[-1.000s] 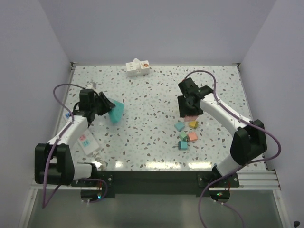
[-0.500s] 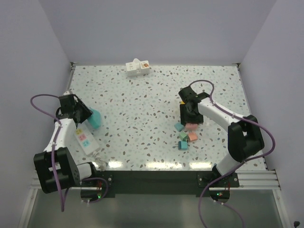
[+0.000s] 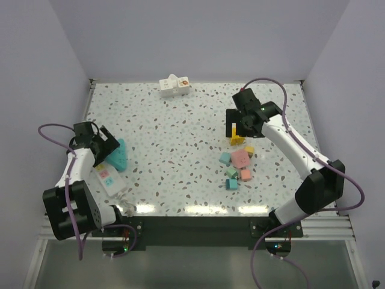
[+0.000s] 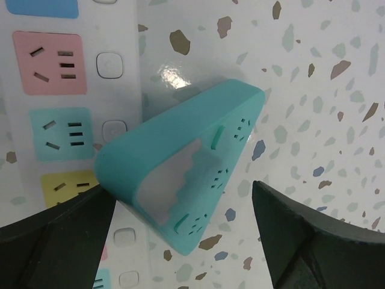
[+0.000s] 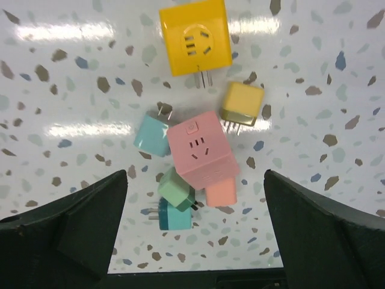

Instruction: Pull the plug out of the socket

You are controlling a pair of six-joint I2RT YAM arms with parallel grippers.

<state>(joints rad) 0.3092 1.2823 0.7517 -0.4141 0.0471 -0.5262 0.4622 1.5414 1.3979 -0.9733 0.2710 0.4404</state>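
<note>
The teal wedge-shaped socket (image 3: pixel 118 156) lies at the table's left, leaning on the edge of a white power strip (image 3: pixel 107 175). In the left wrist view the teal socket (image 4: pixel 180 165) shows its slotted face with nothing plugged in. My left gripper (image 3: pixel 103 146) stands open around it, fingers apart from it on both sides. A pink cube plug (image 3: pixel 240 158) rests on a pile of small plugs at the right; the right wrist view shows this pink cube plug (image 5: pixel 201 149) tilted on the pile. My right gripper (image 3: pixel 242 122) hangs open above the pile, holding nothing.
Round the pink cube lie a yellow cube (image 5: pixel 194 36), a pale yellow plug (image 5: pixel 242 103), a light blue plug (image 5: pixel 151 135), a green plug (image 5: pixel 177 189), a teal plug (image 5: pixel 176 217) and a salmon plug (image 5: pixel 221 194). A white adapter (image 3: pixel 174 86) sits at the back edge.
Both grippers have opened. The left one set the teal socket down beside the power strip and let go. The right one released the pink cube onto the pile and moved up and back.
</note>
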